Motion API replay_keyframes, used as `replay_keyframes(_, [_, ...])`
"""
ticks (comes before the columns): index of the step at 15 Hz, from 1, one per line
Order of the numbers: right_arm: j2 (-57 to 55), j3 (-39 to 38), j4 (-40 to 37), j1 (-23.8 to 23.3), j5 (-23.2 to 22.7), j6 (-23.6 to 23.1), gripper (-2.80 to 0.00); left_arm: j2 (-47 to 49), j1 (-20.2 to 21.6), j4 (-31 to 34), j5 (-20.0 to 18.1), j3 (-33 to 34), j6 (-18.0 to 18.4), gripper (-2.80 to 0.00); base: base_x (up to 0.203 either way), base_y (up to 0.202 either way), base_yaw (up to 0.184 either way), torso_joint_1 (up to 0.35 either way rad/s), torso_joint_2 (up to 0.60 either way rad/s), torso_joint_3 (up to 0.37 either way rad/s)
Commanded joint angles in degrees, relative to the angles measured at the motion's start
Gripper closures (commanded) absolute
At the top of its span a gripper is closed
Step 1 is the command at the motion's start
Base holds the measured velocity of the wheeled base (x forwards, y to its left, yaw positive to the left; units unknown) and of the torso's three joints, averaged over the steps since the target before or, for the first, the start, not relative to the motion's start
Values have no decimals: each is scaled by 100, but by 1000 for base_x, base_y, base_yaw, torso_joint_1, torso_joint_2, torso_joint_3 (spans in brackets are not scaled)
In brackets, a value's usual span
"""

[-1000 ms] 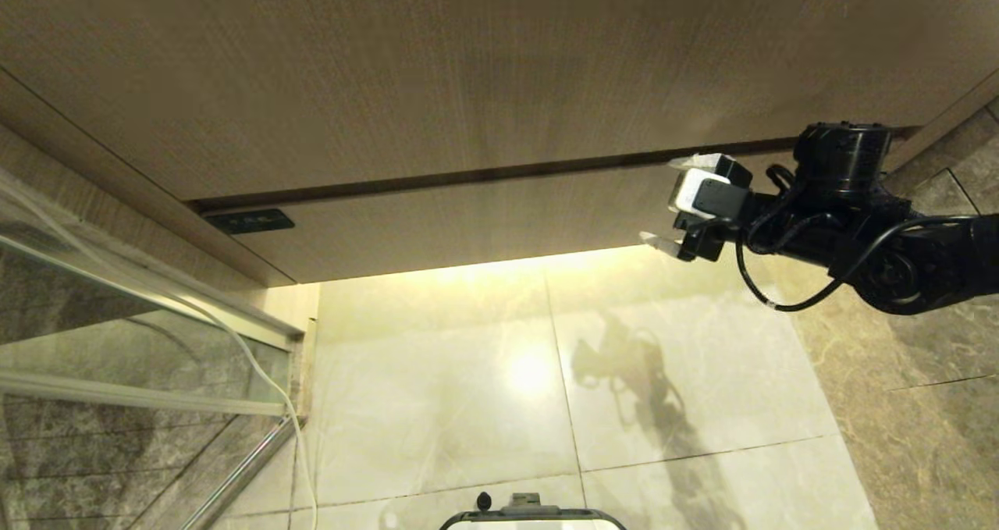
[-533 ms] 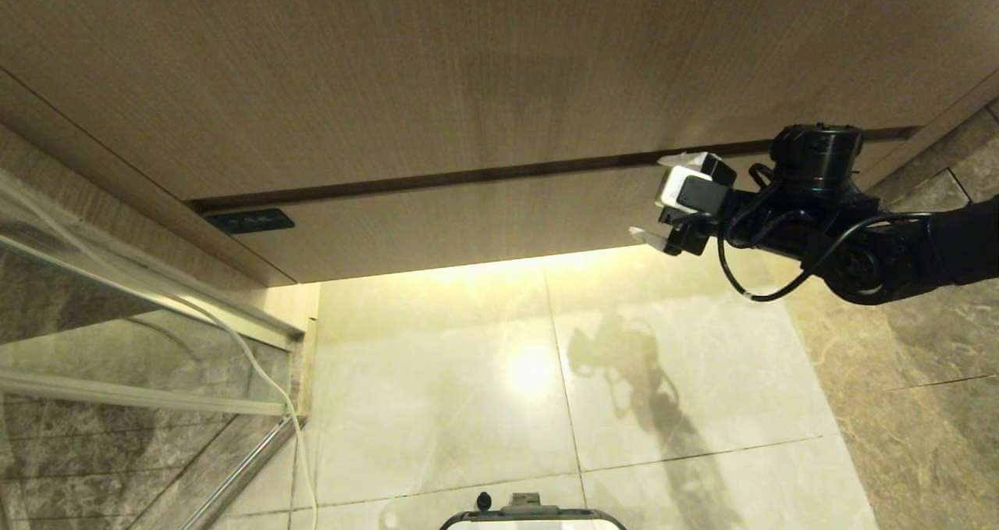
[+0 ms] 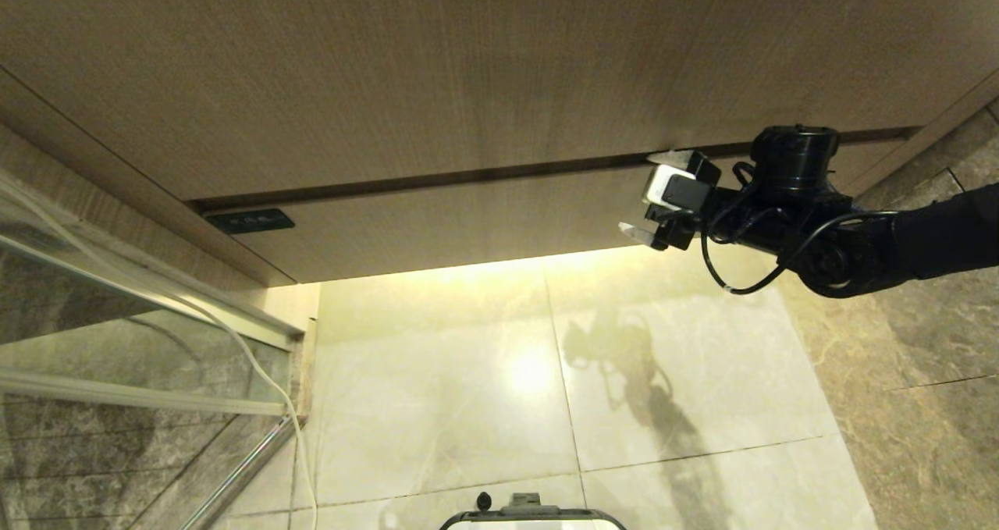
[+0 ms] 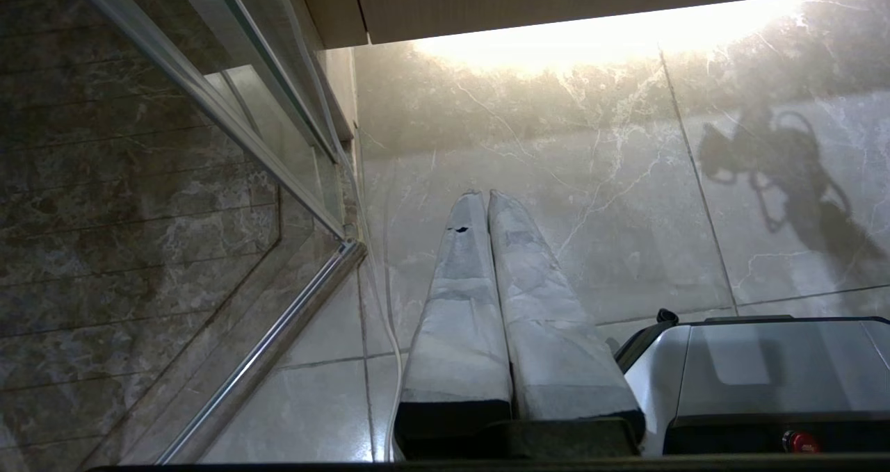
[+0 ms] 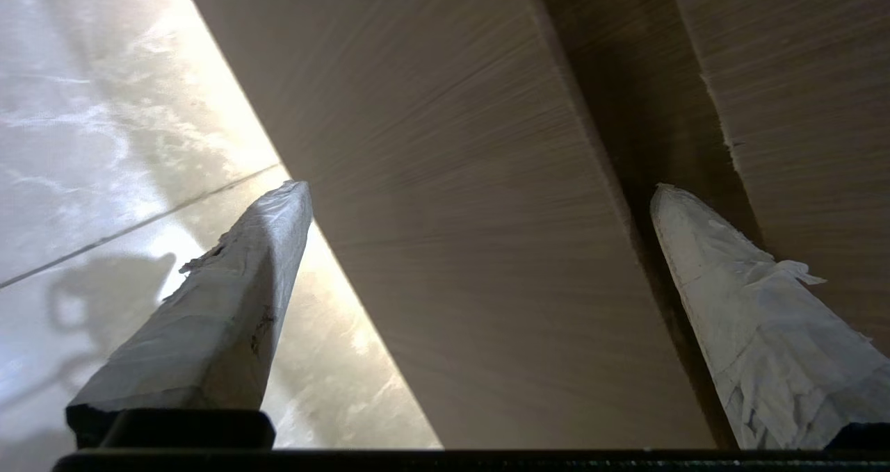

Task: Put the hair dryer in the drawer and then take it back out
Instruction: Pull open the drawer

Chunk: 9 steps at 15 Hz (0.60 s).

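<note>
The drawer is closed, its plain light-wood front carrying a small dark label at its left end. My right gripper is open in front of the drawer's right part. One fingertip is at the dark gap along the drawer's top edge, the other at its bottom edge, so the front lies between them. Nothing is held. My left gripper is shut and empty, parked over the floor. The hair dryer is out of view.
A taller wood panel hangs above the drawer. A glass partition with a metal frame stands to the left, with a white cord running down beside it. Glossy floor tiles spread below, and my base is at the near edge.
My right arm has reached further left along the drawer front, bringing the open gripper closer to the wood. The drawer has stayed closed.
</note>
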State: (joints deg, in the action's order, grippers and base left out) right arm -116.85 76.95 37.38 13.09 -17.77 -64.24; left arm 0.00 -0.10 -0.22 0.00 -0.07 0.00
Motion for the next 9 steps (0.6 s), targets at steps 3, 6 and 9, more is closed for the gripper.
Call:
replay_keyframes(3, [-337, 294, 385, 27, -7, 8, -280, 0, 1, -4, 0, -1, 0, 0, 0, 0, 0, 0, 0, 0])
replay_keyframes(6, [-453, 294, 560, 35, 2, 79, -280, 9, 1, -4, 0, -1, 0, 0, 0, 0, 0, 0, 0, 0])
replay_keyframes(9, [-549, 303, 551, 70, 2, 79, -280, 8, 1, -4, 0, -1, 0, 0, 0, 0, 0, 0, 0, 0])
